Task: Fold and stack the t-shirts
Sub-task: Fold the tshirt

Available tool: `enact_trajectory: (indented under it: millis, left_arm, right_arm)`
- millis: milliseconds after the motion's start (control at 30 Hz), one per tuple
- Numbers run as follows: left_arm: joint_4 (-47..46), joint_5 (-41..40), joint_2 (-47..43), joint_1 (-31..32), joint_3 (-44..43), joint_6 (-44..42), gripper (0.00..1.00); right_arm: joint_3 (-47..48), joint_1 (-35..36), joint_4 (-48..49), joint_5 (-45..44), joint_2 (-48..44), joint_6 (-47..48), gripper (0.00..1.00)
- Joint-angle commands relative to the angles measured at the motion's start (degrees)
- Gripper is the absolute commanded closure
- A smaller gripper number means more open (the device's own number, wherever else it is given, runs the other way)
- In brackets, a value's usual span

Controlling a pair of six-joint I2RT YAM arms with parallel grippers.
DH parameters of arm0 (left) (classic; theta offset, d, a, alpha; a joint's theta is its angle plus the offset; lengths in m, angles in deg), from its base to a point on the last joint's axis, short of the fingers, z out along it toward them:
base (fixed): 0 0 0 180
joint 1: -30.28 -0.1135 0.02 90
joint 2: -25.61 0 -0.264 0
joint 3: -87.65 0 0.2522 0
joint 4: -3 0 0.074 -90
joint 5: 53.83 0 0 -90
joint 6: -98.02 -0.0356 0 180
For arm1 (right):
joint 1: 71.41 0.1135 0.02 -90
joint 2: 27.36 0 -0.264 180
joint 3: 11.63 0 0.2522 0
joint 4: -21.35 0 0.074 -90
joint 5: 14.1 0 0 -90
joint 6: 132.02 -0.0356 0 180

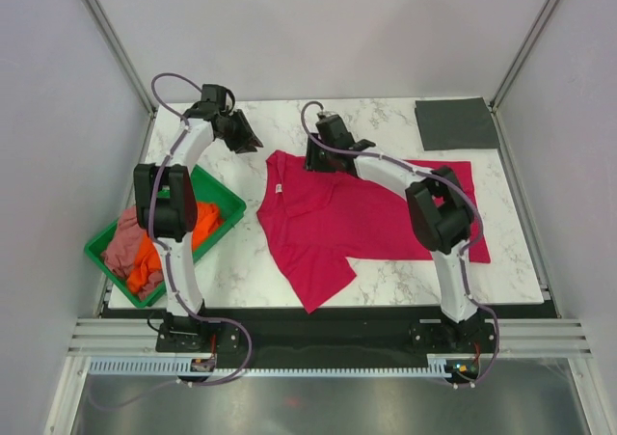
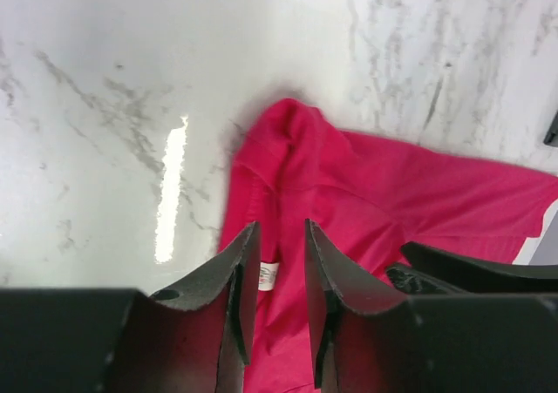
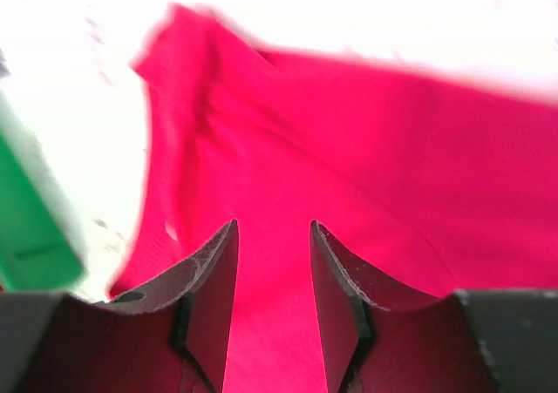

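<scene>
From the top external view, the crimson-red t-shirt [image 1: 337, 223] is lying spread out across the middle of the marble desk [image 1: 231, 261]. The dark grey t-shirt [image 1: 456, 123] is sitting folded at the far right corner. The orange t-shirt [image 1: 149, 261] and the dusty pink t-shirt [image 1: 123, 234] are lying crumpled in the green tray [image 1: 96, 251] at the near left. The left pincer [image 1: 249, 138] is hovering just beside the red shirt's far left corner, and the right pincer [image 1: 316, 157] is hanging over its far edge.

In the left wrist view, the left pincer [image 2: 281, 227] is standing spread, gripping nothing, above the red shirt [image 2: 392, 193] and its white label [image 2: 268, 275].

In the right wrist view, the right pincer [image 3: 273, 227] is likewise standing spread and empty over the red cloth [image 3: 366, 149], with the tray [image 3: 30, 236] showing at the left.
</scene>
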Motion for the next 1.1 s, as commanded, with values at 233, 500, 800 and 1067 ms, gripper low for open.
enact_trajectory:
  millis: [233, 500, 800, 1067]
  left_arm:
    - [0.35, 6.94, 10.35, -2.44, -5.47, -1.86, 0.6]
    - [-0.18, 9.14, 15.63, -2.35, -8.02, -1.78, 0.57]
    - [-1.14, 10.46, 18.35, -1.91, -9.08, -1.16, 0.66]
    - [-1.93, 11.86, 19.06, -1.3, -8.99, -0.46, 0.97]
  right_arm:
    - [30.79, -0.3, 5.98, 9.35, 22.91, -0.42, 0.52]
    - [33.97, -0.74, 9.22, 10.4, 27.32, -2.53, 0.49]
    - [35.55, -0.82, 12.13, 13.73, 30.66, -4.29, 0.52]
    - [37.65, -1.53, 12.04, 15.23, 31.98, -4.82, 0.58]
